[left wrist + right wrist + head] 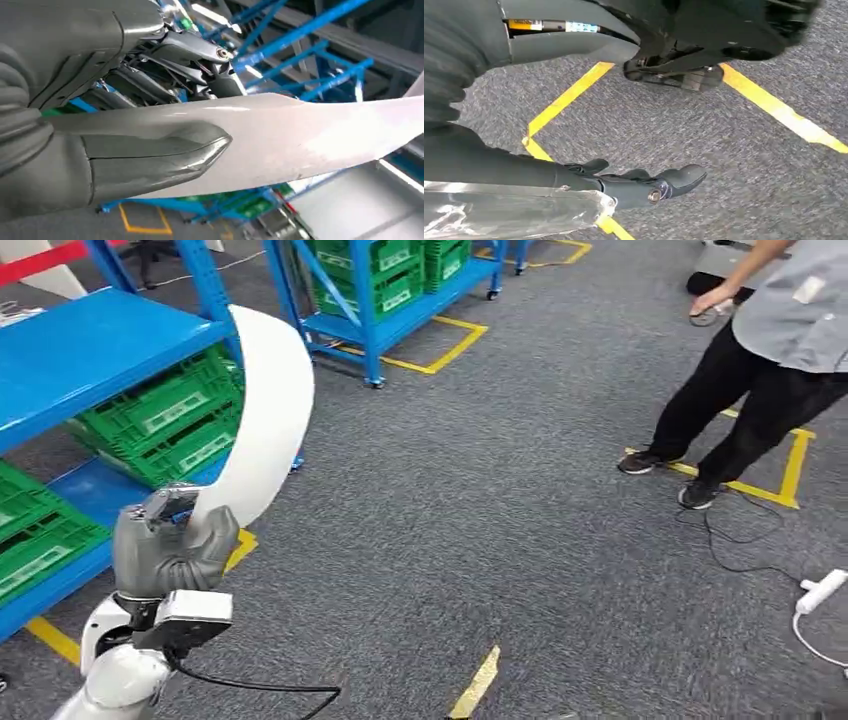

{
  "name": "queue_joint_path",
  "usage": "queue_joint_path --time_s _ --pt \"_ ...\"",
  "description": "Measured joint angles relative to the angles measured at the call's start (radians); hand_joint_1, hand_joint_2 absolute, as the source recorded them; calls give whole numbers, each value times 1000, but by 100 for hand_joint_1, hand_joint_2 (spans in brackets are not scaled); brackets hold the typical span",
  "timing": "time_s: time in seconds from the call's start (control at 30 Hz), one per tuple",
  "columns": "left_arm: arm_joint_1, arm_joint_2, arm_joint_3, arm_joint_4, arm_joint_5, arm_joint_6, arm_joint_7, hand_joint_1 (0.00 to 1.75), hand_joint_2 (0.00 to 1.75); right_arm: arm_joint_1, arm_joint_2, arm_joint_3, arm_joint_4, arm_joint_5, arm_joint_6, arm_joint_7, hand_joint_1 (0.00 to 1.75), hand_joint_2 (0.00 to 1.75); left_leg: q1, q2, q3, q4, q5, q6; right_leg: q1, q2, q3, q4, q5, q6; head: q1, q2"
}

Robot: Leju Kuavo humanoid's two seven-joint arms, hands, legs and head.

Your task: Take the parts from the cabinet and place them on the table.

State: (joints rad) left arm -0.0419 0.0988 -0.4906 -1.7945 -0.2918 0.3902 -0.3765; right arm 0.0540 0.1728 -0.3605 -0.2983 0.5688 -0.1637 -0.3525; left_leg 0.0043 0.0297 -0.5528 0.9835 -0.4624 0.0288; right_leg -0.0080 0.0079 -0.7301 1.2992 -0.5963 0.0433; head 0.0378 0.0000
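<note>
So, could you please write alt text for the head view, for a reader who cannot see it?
The robot's left hand holds up a long curved white part beside blue shelving stacked with green crates. A person in a grey shirt stands on the grey carpet farther away, to the right.

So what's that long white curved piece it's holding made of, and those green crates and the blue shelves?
The white piece looks like smooth moulded plastic or painted panel; its glossy sheen shows in the left wrist view, though I can't tell which. The left hand grips its lower end. The green crates look like matte plastic, with ribbed lattice walls. The blue shelves look like painted metal: flat, even colour, thin posts.
</note>
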Motion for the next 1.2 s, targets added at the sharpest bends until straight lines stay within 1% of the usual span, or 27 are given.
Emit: queue_joint_path --time_s 0.07,0.1,0.13,0.17,0.2,0.27,0.3,0.37,0.43,0.47,0.5,0.53,0.6,0.63,0.67,0.73,0.8,0.83,0.87,0.9,0.97,1.0,1.03,1.1,1.13,1.17,1.2 --pt "0 0 0 0 0 -3 11 175 175 0 0 0 0 0 0 0 0 175 0 18 2 1 -2 -3 -2 -9 67 -123 73 0 0 0" --pt "1 0 0 -1 0 -4 17 175 175 -2 0 -1 0 0 0 0 0 175 0 26 3 2 -5 -7 -2 -32 124 -224 114 -1 0 0" --pt "2 0 0 -3 0 -5 18 175 175 -5 0 -1 0 0 -1 0 0 175 -1 33 4 4 -7 -12 0 -63 155 -287 114 -2 0 0" --pt "5 1 1 -7 0 -5 18 175 175 -9 0 -1 0 0 -1 0 0 175 -9 39 0 11 -11 -19 6 -57 169 -299 113 -12 0 0" --pt "6 1 1 -8 0 -5 18 175 175 -12 0 -1 0 0 -3 0 0 175 -10 46 0 11 -9 -24 5 -51 162 -296 117 -18 -4 0" --pt "9 1 1 -9 0 -5 18 175 175 -11 0 -1 0 0 -3 0 0 175 -9 57 1 10 -10 -27 7 -38 157 -294 116 -23 -3 0" --pt "17 1 2 -12 0 -5 18 175 175 -8 0 -1 0 0 -3 0 0 175 -6 62 1 15 -15 -36 3 -25 158 -298 121 -35 -2 0" --pt "32 2 2 -16 0 -5 18 175 175 -6 0 -2 0 1 -5 0 0 175 1 3 -25 82 -71 -47 1 -11 159 -298 124 -44 -8 0" --pt "46 3 2 -16 0 -4 18 175 175 -11 0 -2 0 2 -5 0 0 175 1 -16 -99 240 -146 -50 2 7 157 -298 124 -49 -8 0" --pt "53 5 2 -16 0 -4 18 175 175 -12 0 -2 0 2 -4 0 0 175 1 -18 -128 298 -162 -50 3 16 157 -298 124 -50 -8 0" --pt "60 5 3 -16 0 -3 18 175 175 -11 0 -2 0 2 -4 0 0 175 1 -19 -138 313 -153 -47 5 28 158 -298 124 -50 -7 0" --pt "64 5 3 -16 0 -3 18 175 175 -10 0 -2 0 2 -4 0 0 175 1 -20 -128 286 -122 -43 6 40 159 -297 124 -50 -8 0" --pt "72 5 6 -16 0 -2 18 175 175 -10 0 -3 0 3 -4 0 0 175 1 -37 -63 141 -30 -31 7 63 161 -296 124 -50 -8 0" --pt "75 6 8 -16 0 -2 17 175 175 -11 1 -3 1 3 -4 0 0 175 0 -70 -28 68 3 -23 6 72 161 -296 124 -50 -8 0" --pt "78 6 9 -16 0 -2 16 175 175 -12 3 -3 1 3 -4 0 0 175 0 -92 -14 40 -5 -17 12 81 157 -292 124 -47 -7 0" --pt "84 5 10 -18 0 -3 14 175 175 -13 3 -3 1 4 -3 -1 0 175 -2 -82 -12 25 -11 -20 6 95 146 -291 128 -37 -5 0" --pt "84 4 10 -19 0 -5 11 175 175 -8 3 -3 2 5 -3 -1 0 175 1 -67 -10 13 -4 -11 7 109 139 -296 131 -23 -6 0" --pt "83 2 11 -19 0 -7 11 175 175 -6 3 -3 2 6 -3 -1 0 175 5 -53 -6 6 0 -6 7 78 131 -281 118 -22 -7 0" --pt "84 0 11 -19 -1 -12 10 175 175 -8 3 -3 3 6 -3 -2 0 175 5 -47 -6 5 0 -2 9 38 110 -240 86 -18 3 0" --pt "86 1 11 -19 -1 -15 10 175 175 -11 3 -3 3 6 -3 -2 0 175 4 -36 -7 5 0 0 7 16 76 -165 46 -14 5 0" --pt "90 1 11 -19 -1 -20 9 175 175 -17 3 -3 3 6 -3 -2 0 175 2 -11 -8 5 -2 2 4 2 2 -12 -15 -7 4 0" --pt "90 1 11 -19 -1 -21 9 175 175 -16 3 -3 3 6 -3 -2 0 175 2 -1 -8 6 -2 2 4 1 -12 20 -19 -4 4 0" --pt "90 1 11 -19 -1 -22 8 175 175 -14 3 -3 3 6 -3 -2 0 175 2 10 -8 6 -3 1 2 0 0 0 4 -2 4 0" --pt "90 1 11 -19 -1 -22 8 175 175 -14 3 -3 3 6 -3 -2 0 175 2 26 -5 6 -6 -3 0 -13 80 -145 81 -1 4 0" --pt "89 1 11 -19 -1 -23 6 175 175 -16 3 -3 3 6 -3 -2 0 175 1 34 -1 7 -8 -7 0 -44 138 -246 119 -3 5 0" --pt "90 1 11 -19 -1 -24 5 175 175 -19 3 -3 3 6 -3 -2 0 175 -7 41 0 8 -12 -13 8 -79 161 -292 106 -2 6 0" --pt "89 2 11 -19 -1 -24 2 175 175 -24 3 -3 3 6 -2 -3 0 175 -10 47 -1 13 -13 -18 6 -66 170 -299 109 -17 2 0"
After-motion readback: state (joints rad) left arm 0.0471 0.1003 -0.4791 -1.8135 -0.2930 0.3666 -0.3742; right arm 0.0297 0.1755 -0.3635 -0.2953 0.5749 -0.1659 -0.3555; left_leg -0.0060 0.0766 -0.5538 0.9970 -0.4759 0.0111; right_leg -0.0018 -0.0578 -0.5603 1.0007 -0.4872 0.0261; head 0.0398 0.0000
